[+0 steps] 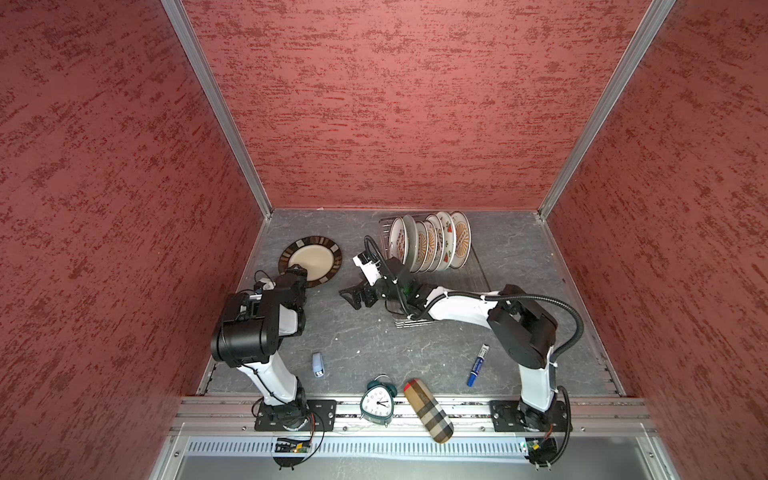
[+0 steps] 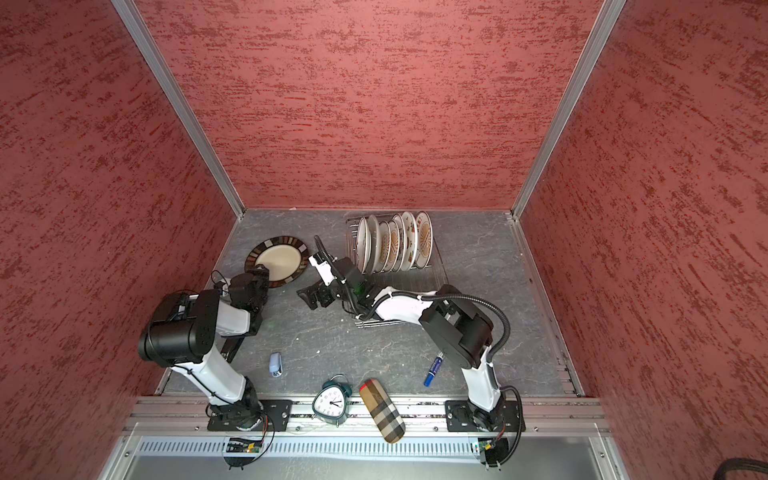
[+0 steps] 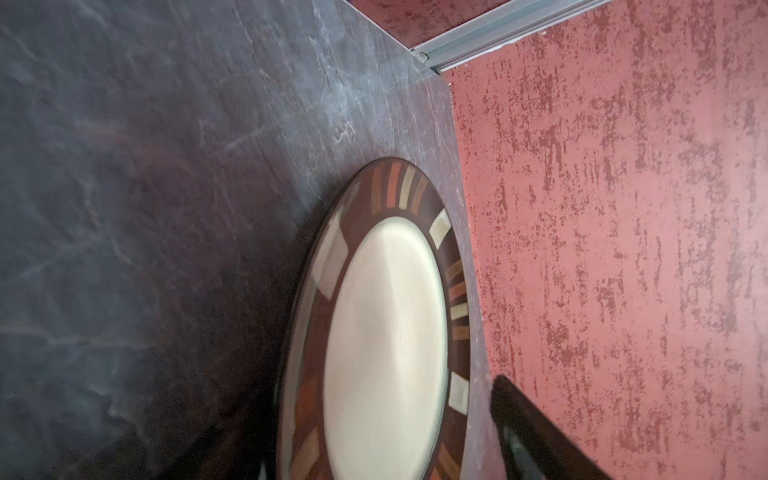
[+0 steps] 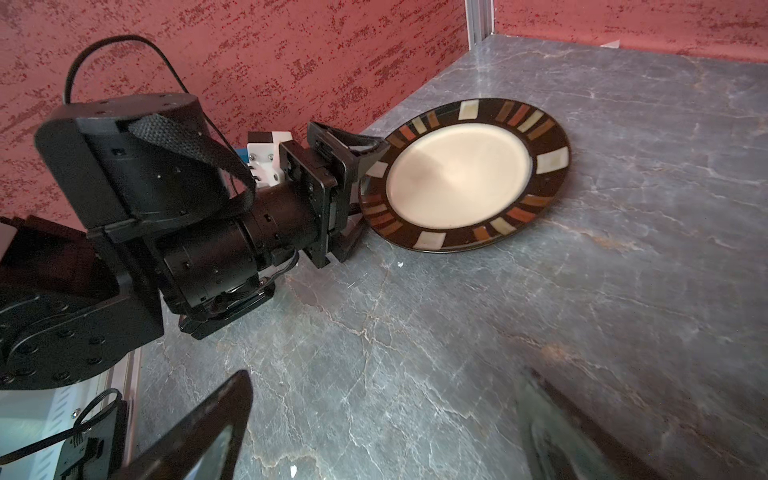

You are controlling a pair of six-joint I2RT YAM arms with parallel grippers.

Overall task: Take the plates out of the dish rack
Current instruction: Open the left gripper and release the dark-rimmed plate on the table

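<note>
Left hand (image 4: 365,191) is spread open at the near rim of one striped plate (image 1: 311,259), which lies flat on the desk (image 1: 519,257) by the left wall; whether a finger touches the rim I cannot tell. Right hand (image 1: 357,297) hangs wide open and empty between that plate and the rack (image 1: 409,323), where seven plates (image 1: 430,245) stand on edge in a row. One clock (image 1: 376,403), one plaid case (image 1: 428,411), one marker (image 1: 477,365) and one small blue item (image 1: 318,365) lie nearer the front.
</note>
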